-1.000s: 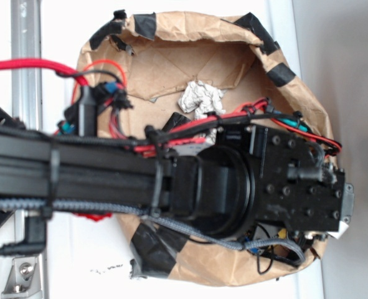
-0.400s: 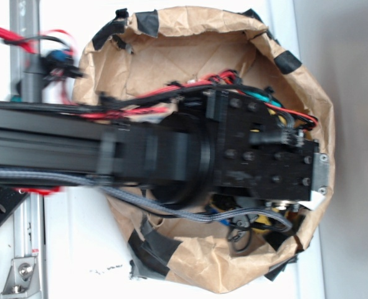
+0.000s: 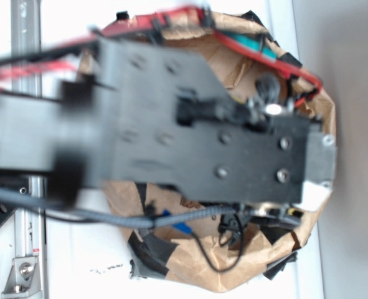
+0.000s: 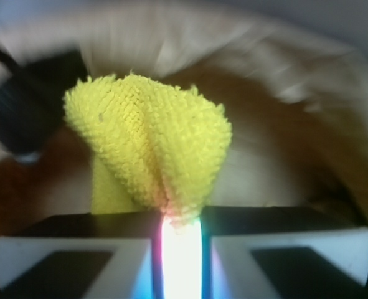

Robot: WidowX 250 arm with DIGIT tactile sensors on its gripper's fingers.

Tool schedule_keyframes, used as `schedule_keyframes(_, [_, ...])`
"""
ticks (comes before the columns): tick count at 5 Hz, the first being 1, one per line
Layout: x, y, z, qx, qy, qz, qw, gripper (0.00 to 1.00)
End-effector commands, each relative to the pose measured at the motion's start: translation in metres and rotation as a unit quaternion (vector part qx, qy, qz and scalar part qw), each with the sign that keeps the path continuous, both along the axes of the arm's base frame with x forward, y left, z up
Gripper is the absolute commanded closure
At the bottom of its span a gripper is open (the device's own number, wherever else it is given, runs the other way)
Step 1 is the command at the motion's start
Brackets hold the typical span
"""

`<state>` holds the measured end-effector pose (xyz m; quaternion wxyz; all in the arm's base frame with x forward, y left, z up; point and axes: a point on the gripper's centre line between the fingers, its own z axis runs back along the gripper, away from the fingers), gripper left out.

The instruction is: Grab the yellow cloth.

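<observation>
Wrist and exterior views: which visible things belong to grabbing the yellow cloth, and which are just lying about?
Part of the job:
- yellow cloth, pinched between the end effector fingers
- end effector

Just there:
- brown paper bin with black tape
- black block, blurred, left of the cloth

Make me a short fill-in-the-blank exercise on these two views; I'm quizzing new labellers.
1. The cloth pinched in the gripper is ____ in colour.
2. The gripper's jaws are ____ on the cloth.
3. In the exterior view, the arm hangs over a brown ____ bag edged with black tape.

Missing words: yellow; shut; paper
</observation>
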<state>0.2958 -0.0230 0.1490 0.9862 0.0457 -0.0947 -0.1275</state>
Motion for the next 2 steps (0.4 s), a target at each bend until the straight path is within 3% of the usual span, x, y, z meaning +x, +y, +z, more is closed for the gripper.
schedule_keyframes(1, [-0.008, -0.006, 0.056, -0.01, -0.01, 0.176, 0.984, 1.0])
schedule_keyframes(2, [-0.01, 0.008, 0.058, 0.002, -0.005, 0.192, 0.981, 1.0])
